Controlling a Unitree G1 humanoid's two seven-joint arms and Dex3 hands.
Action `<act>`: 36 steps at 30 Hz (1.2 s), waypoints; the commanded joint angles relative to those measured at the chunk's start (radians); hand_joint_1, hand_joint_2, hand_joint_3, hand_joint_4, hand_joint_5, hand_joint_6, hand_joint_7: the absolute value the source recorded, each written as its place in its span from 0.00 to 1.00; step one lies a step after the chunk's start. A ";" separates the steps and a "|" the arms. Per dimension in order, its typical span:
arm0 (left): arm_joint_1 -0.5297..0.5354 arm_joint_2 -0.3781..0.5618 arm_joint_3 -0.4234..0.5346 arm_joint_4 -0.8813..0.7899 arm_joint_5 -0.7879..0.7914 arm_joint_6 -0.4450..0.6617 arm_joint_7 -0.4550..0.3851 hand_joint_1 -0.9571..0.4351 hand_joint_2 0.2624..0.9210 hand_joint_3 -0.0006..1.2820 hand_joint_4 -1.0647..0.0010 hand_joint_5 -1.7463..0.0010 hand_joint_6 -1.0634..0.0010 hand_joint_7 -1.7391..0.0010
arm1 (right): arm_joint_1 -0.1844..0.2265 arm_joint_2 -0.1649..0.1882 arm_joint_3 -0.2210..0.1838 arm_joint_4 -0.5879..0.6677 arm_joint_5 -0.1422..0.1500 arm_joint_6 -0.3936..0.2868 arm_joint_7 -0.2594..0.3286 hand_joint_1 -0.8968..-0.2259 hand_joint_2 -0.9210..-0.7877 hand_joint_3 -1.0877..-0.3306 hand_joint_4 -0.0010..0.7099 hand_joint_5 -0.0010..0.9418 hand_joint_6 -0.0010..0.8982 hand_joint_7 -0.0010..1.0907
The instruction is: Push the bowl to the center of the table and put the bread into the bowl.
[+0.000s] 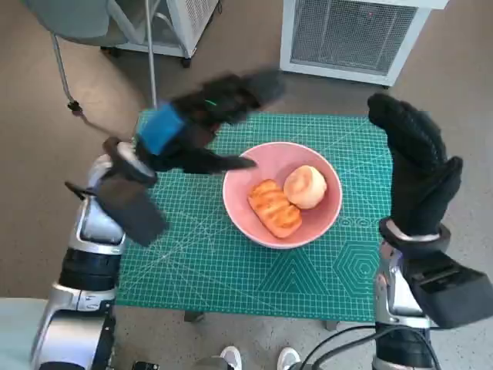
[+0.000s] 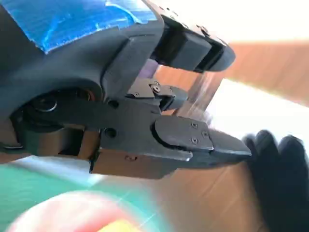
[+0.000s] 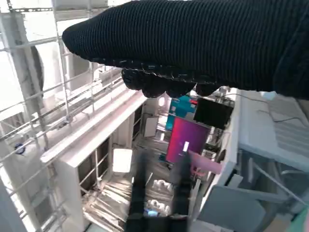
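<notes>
Pink bowl (image 1: 282,194) holding two breads (image 1: 275,207), left hand (image 1: 202,123) and right hand (image 1: 414,165) spread (both empty)

Brown floor (image 1: 46,154), white cabinet (image 1: 350,35), grey chair (image 1: 77,19) behind

A pink bowl (image 1: 282,194) sits near the middle of the worktop (image 1: 223,262), on its green gridded mat. Inside it lie two breads touching: a ridged golden pastry (image 1: 274,207) at the bowl's seven o'clock side and a round bun (image 1: 305,186) at two o'clock. The left robot hand (image 1: 202,123) hovers at the bowl's ten o'clock, blurred, fingers spread, holding nothing. The right robot hand (image 1: 414,163) stands raised at three o'clock, clear of the bowl, fingers extended and empty.
</notes>
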 commanded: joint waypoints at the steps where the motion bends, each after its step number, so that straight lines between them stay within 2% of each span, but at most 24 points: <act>1: 0.087 -0.094 0.046 -0.028 -0.085 -0.045 0.068 0.44 1.00 0.14 0.62 0.99 0.60 0.98 | -0.030 0.001 0.005 -0.032 -0.006 0.050 -0.013 0.71 0.00 0.58 0.50 0.06 0.00 0.75; 5: 0.120 -0.138 0.065 -0.042 -0.106 -0.073 0.110 0.44 1.00 0.17 0.65 1.00 0.62 0.99 | -0.061 0.001 0.013 -0.037 -0.010 0.069 -0.012 0.70 0.00 0.59 0.50 0.06 0.00 0.76; 9: 0.139 -0.143 0.081 -0.038 -0.102 -0.097 0.126 0.43 1.00 0.20 0.66 1.00 0.62 0.99 | -0.087 -0.002 0.016 -0.023 -0.010 0.068 -0.003 0.70 0.00 0.61 0.50 0.06 0.01 0.76; 20: 0.162 -0.148 0.089 -0.027 -0.092 -0.093 0.153 0.38 1.00 0.25 0.62 0.99 0.53 0.97 | -0.142 -0.006 0.015 0.070 0.000 0.021 0.024 0.70 0.00 0.64 0.49 0.05 0.04 0.72; 27: 0.168 -0.146 0.081 -0.024 -0.101 -0.107 0.136 0.38 1.00 0.25 0.62 0.99 0.52 0.97 | -0.165 -0.004 0.011 0.109 0.016 0.007 0.041 0.71 0.00 0.64 0.49 0.05 0.05 0.70; 29: 0.166 -0.146 0.079 -0.020 -0.111 -0.108 0.124 0.41 1.00 0.20 0.62 0.99 0.52 0.97 | -0.169 -0.003 0.010 0.119 0.015 0.002 0.042 0.72 0.00 0.65 0.49 0.04 0.05 0.69; 36: 0.165 -0.148 0.082 -0.017 -0.114 -0.110 0.116 0.43 1.00 0.17 0.62 0.99 0.52 0.98 | -0.173 -0.002 0.008 0.128 0.016 -0.005 0.045 0.73 0.00 0.65 0.49 0.04 0.05 0.68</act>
